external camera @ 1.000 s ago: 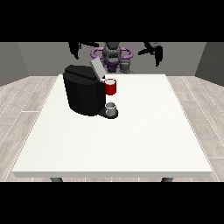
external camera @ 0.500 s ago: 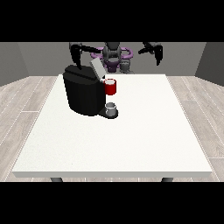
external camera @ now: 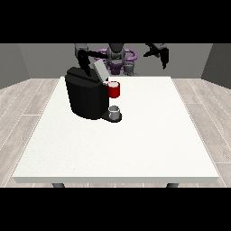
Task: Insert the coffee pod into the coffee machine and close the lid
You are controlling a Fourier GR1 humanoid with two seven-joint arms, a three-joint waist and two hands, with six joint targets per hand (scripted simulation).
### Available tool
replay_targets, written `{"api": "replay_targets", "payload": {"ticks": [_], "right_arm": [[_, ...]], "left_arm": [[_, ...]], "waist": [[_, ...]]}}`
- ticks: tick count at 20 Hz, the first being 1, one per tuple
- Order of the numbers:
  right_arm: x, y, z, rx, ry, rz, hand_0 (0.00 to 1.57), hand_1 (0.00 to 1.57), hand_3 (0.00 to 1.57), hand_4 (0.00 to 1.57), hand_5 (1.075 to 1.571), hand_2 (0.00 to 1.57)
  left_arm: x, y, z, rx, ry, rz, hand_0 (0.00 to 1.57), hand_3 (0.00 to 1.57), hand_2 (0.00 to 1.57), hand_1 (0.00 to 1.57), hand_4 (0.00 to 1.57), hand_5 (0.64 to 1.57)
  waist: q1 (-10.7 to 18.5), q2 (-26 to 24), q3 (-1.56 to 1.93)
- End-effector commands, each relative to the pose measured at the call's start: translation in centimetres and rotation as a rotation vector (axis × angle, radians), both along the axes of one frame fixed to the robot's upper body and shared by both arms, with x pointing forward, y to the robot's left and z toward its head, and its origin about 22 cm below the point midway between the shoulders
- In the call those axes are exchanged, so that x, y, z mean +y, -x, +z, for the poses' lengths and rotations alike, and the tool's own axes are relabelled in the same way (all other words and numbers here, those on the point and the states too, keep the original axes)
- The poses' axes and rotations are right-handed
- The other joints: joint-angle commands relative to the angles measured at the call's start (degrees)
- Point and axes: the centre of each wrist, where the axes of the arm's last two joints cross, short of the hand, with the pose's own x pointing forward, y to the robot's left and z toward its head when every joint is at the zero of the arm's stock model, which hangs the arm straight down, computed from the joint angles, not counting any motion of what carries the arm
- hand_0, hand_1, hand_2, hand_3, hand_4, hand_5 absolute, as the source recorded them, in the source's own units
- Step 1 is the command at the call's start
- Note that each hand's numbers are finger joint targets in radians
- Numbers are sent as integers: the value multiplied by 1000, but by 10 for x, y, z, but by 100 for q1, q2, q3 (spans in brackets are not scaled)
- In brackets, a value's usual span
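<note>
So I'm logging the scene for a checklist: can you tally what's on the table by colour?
Black: 1, the coffee machine
Red: 1, a red thing at the machine
Grey: 1, a grey thing on the machine's base
Total: 3, all on the white table

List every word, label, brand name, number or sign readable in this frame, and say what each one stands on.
None can be read in the front view.
Coffee machine: plain black, no brand or label showing.
Red thing at the machine: no print visible.
Grey thing at the machine's base: unmarked.
White table: bare of text.
Each robot hand, at the view's left and right: no markings visible.
</note>
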Motion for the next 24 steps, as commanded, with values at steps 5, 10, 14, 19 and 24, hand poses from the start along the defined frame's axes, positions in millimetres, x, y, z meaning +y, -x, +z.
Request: {"api": "replay_targets", "payload": {"ticks": [5, 10, 14, 19, 24], "right_arm": [[20, -16, 16, -43, 4, 63, 0, 0, 0, 166, 1571, 0], [20, -28, 43, -128, 67, 60, 0, 0, 0, 200, 1571, 0], [65, -33, 69, -156, 127, 122, 0, 0, 0, 119, 1571, 0], [65, -38, 87, -199, 135, 143, 0, 0, 0, 0, 1571, 0], [99, -28, 82, -221, 168, 169, 0, 0, 0, 0, 1571, 0]], "left_arm": [[5, 16, 5, -41, 0, 33, 0, 0, 0, 0, 336, 1571], [15, 11, 18, -70, -37, 34, 0, 0, 0, 0, 299, 1571], [20, 2, 19, -56, -47, 34, 0, 0, 0, 0, 348, 1571], [9, 1, 23, -60, -38, 33, 0, 0, 0, 0, 372, 1571], [6, 1, 19, -66, -30, 11, 0, 0, 0, 0, 362, 1571]], "waist": [[-22, 324, 0], [62, 569, 0], [72, 605, -3], [189, 740, -1], [323, 712, -3]]}}
